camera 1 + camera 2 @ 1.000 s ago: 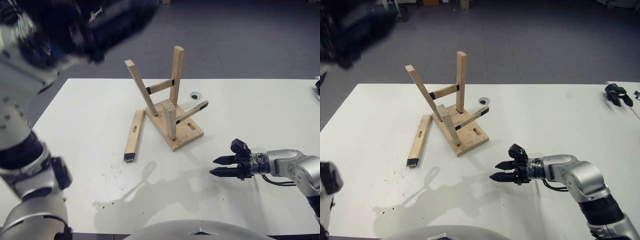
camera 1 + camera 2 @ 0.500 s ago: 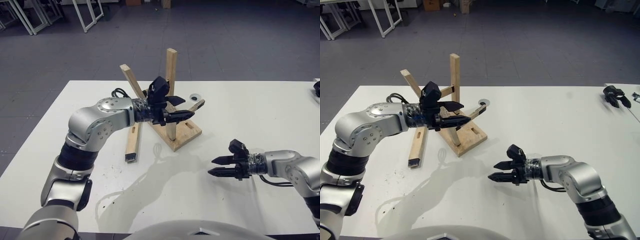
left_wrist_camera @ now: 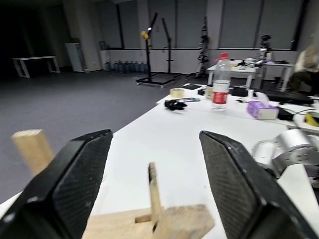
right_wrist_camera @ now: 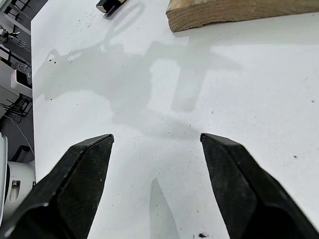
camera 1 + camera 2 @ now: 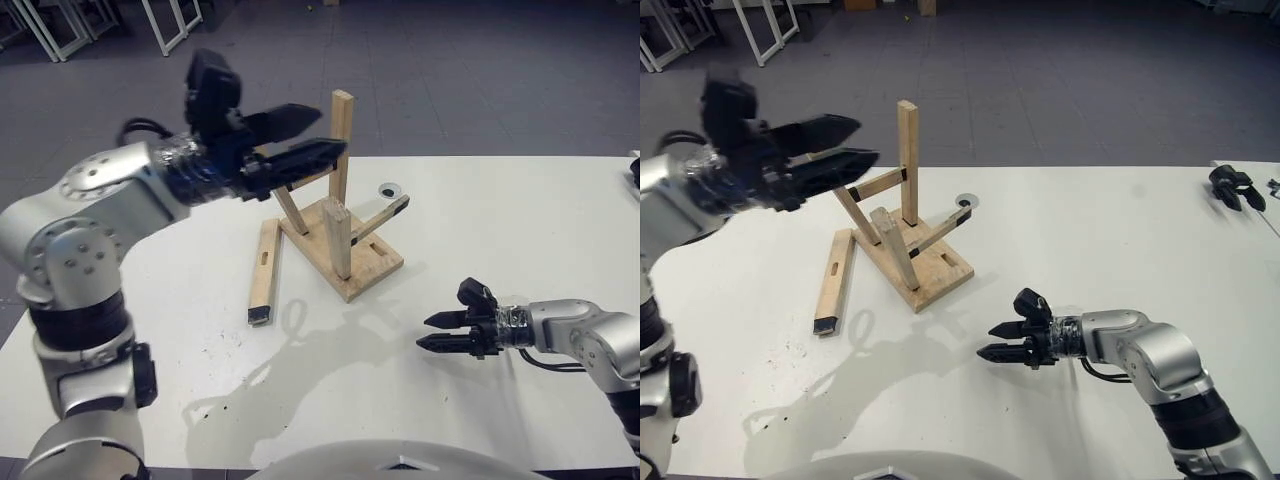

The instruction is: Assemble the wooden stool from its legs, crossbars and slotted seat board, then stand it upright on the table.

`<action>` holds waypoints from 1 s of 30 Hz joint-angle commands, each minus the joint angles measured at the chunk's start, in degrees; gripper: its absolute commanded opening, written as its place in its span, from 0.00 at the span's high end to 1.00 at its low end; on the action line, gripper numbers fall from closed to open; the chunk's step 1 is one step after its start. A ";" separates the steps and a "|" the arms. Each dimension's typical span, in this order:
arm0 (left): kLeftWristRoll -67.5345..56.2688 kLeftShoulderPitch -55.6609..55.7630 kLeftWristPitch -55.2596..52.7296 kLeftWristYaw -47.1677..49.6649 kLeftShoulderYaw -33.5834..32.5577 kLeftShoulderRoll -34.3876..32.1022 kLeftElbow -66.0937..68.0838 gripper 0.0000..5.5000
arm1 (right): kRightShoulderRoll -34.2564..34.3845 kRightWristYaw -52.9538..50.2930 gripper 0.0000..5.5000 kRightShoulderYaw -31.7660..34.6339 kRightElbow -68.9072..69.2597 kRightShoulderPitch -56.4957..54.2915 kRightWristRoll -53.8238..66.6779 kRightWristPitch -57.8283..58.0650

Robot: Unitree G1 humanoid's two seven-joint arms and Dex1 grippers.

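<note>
1. Black, weave-patterned fingers of the left end effector [image 5: 330, 130] are spread apart and grip nothing. It is raised beside the upturned legs, I'd guess to line up on a leg or crossbar.
2. The right end effector [image 5: 423, 332], also parted and empty, hangs low over the white tabletop [image 5: 520, 220], well apart from the work and probably waiting.
3. The pale wooden stool [image 5: 340, 235] sits half built and upside down. Its slotted seat board [image 5: 375, 272] lies flat, so the legs go in from above. A loose wooden leg [image 5: 264, 272] lies just beside it.
4. The head views give the layout. The left wrist view shows blunt leg ends [image 3: 185, 223] between the fingers, and the right wrist view catches the board's edge.
</note>
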State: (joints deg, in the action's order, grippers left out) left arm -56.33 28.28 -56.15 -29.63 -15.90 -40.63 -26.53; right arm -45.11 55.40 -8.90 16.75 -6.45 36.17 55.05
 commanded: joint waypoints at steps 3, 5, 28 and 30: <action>4.99 -26.41 2.19 13.72 -6.23 8.13 -13.92 0.42 | 6.59 -7.47 0.42 6.91 0.67 -3.95 2.66 1.10; 11.91 -34.23 3.79 19.42 -2.82 11.08 -16.14 0.45 | 8.28 -9.62 0.42 7.92 0.98 -5.59 3.56 2.09; 35.79 -36.72 9.51 27.46 10.99 24.93 6.29 0.48 | 8.11 -9.99 0.42 5.36 0.19 -6.67 2.62 2.59; 37.35 -36.23 9.02 27.25 12.01 23.87 6.71 0.55 | 8.32 -10.11 0.42 5.51 0.37 -6.77 2.80 2.81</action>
State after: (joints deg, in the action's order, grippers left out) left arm -20.51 -8.66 -45.83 -1.92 -4.74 -15.42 -20.69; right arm -36.46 45.53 -3.39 16.91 -12.80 39.05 57.65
